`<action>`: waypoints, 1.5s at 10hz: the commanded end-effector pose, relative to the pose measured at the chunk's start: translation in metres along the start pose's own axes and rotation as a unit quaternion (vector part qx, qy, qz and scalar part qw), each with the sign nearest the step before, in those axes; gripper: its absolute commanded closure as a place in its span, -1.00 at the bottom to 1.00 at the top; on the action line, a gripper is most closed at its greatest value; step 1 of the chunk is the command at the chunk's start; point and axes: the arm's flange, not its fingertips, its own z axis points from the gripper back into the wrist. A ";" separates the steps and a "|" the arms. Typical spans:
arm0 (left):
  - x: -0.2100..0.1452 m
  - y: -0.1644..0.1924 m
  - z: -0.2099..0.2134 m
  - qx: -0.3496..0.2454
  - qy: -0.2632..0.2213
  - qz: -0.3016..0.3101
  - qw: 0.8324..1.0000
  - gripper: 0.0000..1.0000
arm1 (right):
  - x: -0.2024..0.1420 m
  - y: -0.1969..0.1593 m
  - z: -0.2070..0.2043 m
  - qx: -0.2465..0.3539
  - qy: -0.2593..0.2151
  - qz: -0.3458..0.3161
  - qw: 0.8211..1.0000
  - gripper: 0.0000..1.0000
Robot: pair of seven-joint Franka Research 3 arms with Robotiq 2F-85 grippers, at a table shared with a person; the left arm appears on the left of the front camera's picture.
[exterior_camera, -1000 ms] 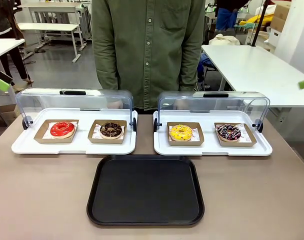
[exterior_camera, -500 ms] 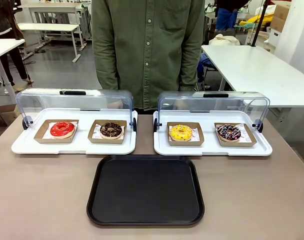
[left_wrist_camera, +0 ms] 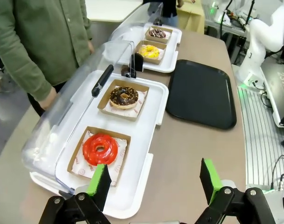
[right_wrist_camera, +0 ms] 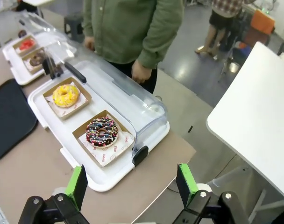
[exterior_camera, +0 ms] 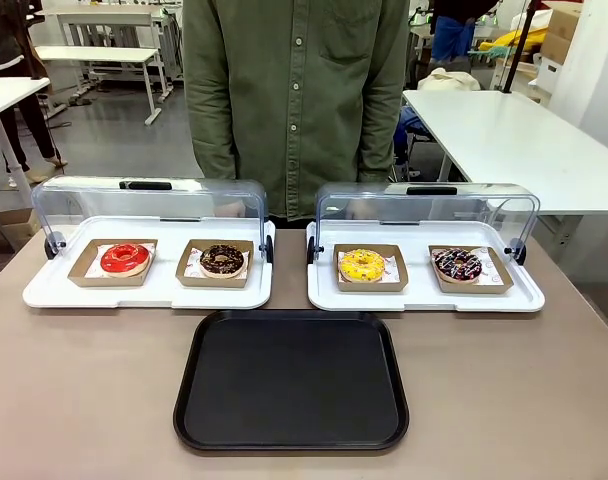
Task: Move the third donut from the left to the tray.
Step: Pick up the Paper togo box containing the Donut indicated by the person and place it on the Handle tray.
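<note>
Third donut (exterior_camera: 362,265) in white tray (exterior_camera: 424,298); left claw (left_wrist_camera: 154,165) & right claw (right_wrist_camera: 130,169) wide, empty.

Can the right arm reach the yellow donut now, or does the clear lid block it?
Probably yes: the clear lid stands open behind the yellow donut, nothing covers it, and the right gripper is open.
</note>
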 end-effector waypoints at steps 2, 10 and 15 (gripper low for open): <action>0.001 0.006 0.000 0.003 -0.011 -0.017 1.000 -1.00 | -0.002 -0.008 -0.006 0.007 -0.013 0.013 1.000 -1.00; 0.002 0.004 -0.005 -0.002 -0.002 -0.003 1.000 -1.00 | -0.004 -0.004 -0.010 0.002 -0.008 -0.001 1.000 -1.00; 0.002 0.004 -0.005 -0.002 -0.002 -0.003 1.000 -1.00 | -0.004 -0.004 -0.010 0.002 -0.008 -0.001 1.000 -1.00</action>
